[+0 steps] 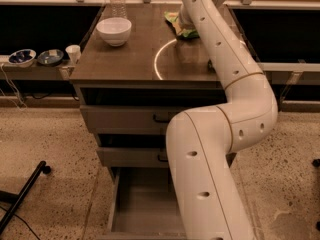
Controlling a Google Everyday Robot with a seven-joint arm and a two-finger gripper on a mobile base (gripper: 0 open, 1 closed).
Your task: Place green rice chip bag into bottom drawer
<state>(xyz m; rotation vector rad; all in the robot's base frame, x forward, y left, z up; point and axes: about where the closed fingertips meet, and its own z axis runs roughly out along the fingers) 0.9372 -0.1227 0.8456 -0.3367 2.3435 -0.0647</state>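
Observation:
The green rice chip bag [186, 33] lies at the far right of the cabinet top, light green with a yellow corner, mostly hidden by my arm. My gripper [181, 20] is at the far end of the arm, right at the bag, and the white forearm covers it. The bottom drawer [145, 206] is pulled open at the foot of the cabinet. Its flat grey floor is bare, and my arm hides its right side.
A white bowl [114, 30] and a water bottle [116, 1] stand at the back left of the top. Two shallower drawers [125, 118] above are shut. Small bowls [22, 57] and a cup [73, 53] sit on a low ledge at left. A black stand leg [25, 196] lies on the floor.

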